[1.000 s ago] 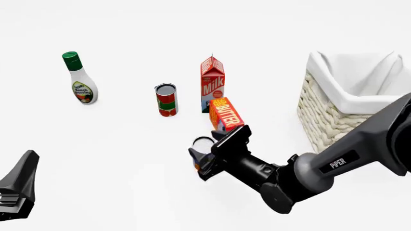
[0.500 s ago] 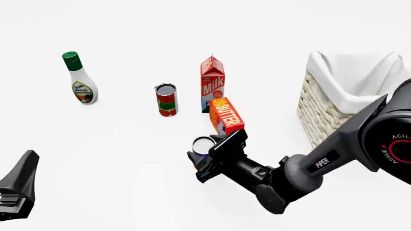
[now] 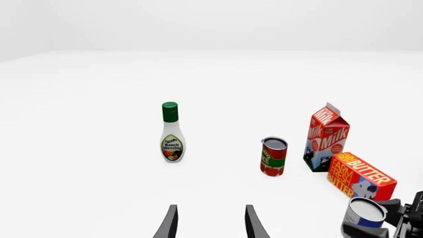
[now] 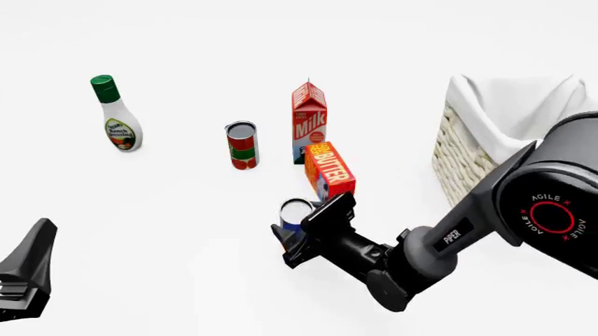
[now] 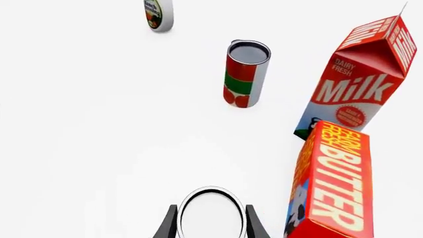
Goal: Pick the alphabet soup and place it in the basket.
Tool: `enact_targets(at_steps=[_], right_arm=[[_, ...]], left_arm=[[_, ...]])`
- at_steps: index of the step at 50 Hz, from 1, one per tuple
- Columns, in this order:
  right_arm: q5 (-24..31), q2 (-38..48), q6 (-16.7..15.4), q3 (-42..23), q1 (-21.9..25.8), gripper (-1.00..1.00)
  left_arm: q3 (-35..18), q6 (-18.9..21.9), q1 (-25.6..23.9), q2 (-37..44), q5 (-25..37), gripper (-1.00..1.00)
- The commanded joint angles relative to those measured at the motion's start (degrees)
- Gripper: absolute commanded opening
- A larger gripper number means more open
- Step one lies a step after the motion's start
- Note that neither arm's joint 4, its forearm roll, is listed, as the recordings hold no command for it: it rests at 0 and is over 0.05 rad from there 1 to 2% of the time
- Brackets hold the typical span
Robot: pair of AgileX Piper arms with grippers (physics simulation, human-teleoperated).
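Observation:
The alphabet soup (image 4: 295,212), a small blue-labelled can with a pale top, stands upright on the table just in front of the butter box. It also shows in the right wrist view (image 5: 211,217) and the left wrist view (image 3: 363,214). My right gripper (image 4: 299,225) is open, with one finger on each side of the can, close to its wall (image 5: 211,227). The basket (image 4: 464,165), woven with a white liner, stands at the right, partly behind my right arm. My left gripper (image 4: 26,276) is open and empty at the near left (image 3: 211,225).
An orange butter box (image 4: 330,168) stands right behind the soup can, with a milk carton (image 4: 309,120) behind that. A red-and-green can (image 4: 241,145) stands to the left of the milk. A ranch dressing bottle (image 4: 117,117) stands at the far left.
My right arm's elbow has swung left, further into view, and the gripper has settled slightly lower around the soup can. The can and the left arm have not moved.

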Motion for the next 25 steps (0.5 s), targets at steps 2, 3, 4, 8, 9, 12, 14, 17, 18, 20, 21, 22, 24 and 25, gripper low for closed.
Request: enact_targets(at_steps=[2,3,4,8,9,12,14,17,18,20,21,22,24,25], right_arm=[[-0.02,1.09,0.35,-0.78,0.05,1.0],[-0.01,1.09,0.38,-0.79,0.06,-1.0],[-0.02,1.08,0.42,-0.78,0.07,-1.0],[-0.21,1.01,0.48,-0.66,0.1,-1.0],[-0.21,1.01,0.48,-0.65,0.1,-1.0],[-0.34,0.83,0.55,-0.47,0.09,-1.0],[-0.41,0.68,0.53,-0.35,0.09,-1.0],[-0.6,0.26,0.58,0.09,0.18,-1.0],[-0.61,0.01,0.59,0.25,0.23,-1.0],[-0.59,-0.55,0.57,0.54,0.28,-1.0],[-0.67,-1.1,0.52,0.88,0.35,-1.0],[-0.69,-1.57,0.58,1.16,0.33,-1.0],[-0.9,-2.49,0.5,1.7,-0.15,-1.0],[-0.84,-3.27,0.59,2.09,-0.02,-1.0]], left_arm=[[0.0,0.0,0.0,0.0,0.0,1.0],[0.0,0.0,0.0,0.0,0.0,1.0],[0.0,0.0,0.0,0.0,0.0,1.0],[0.0,0.0,0.0,0.0,0.0,1.0],[0.0,0.0,0.0,0.0,0.0,1.0],[0.0,0.0,0.0,0.0,0.0,1.0],[0.0,0.0,0.0,0.0,0.0,1.0],[0.0,0.0,0.0,0.0,0.0,1.0],[0.0,0.0,0.0,0.0,0.0,1.0],[0.0,0.0,0.0,0.0,0.0,1.0],[0.0,0.0,0.0,0.0,0.0,1.0],[0.0,0.0,0.0,0.0,0.0,1.0],[0.0,0.0,0.0,0.0,0.0,1.0],[0.0,0.0,0.0,0.0,0.0,1.0]])
